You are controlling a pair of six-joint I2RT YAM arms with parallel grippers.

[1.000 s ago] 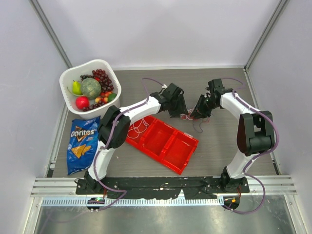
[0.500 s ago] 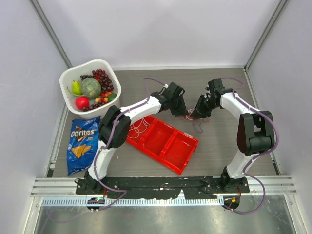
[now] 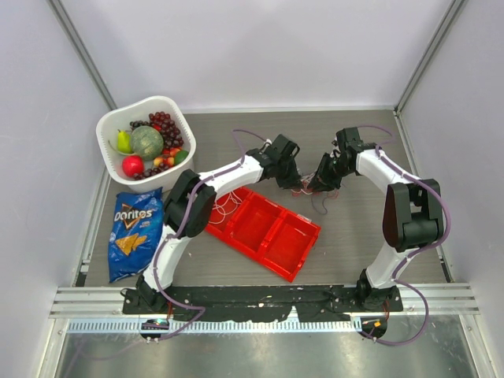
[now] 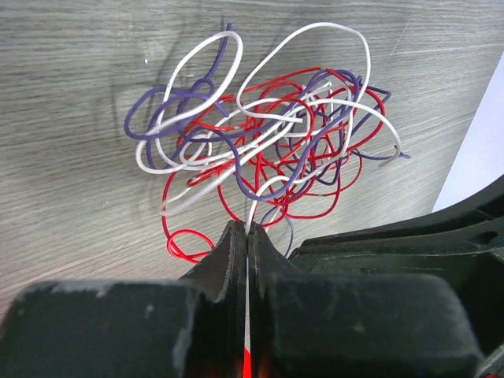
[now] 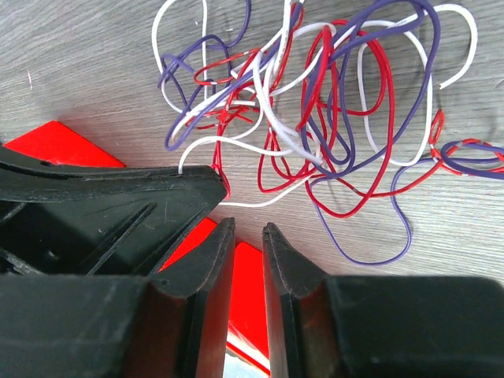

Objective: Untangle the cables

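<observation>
**Between the grippers, far centre of table: knot held from one side only**

Cables [image 3: 303,187] lie as one loopy knot of white, red and purple strands on the wood-grain top, at 1 o'clock from the red tray [image 3: 293,244], just past its far edge. A white cable already lies apart, in the tray's left compartment.

Left gripper [image 4: 246,240] sits at the knot's 9 o'clock, fingers pressed together on a white strand that runs down between them. Red shows low in the seam, but whether a red strand is pinched too I cannot tell.

Right gripper [image 5: 244,236] sits at the knot's 3 o'clock, fingers a narrow gap apart with only tray red showing between them. It holds nothing.

Change over the last second: left wrist creeps slightly toward 3 o'clock, and right arm barely shifts. Knot keeps its spot and shape.

Judgement: the pull has scarcely begun. The right side probably needs its own grip before the knot can open.

Fruit basket [image 3: 146,101] at the table's 10 o'clock and chip bag [image 3: 134,232] at 8 o'clock stand well apart from the work.
</observation>
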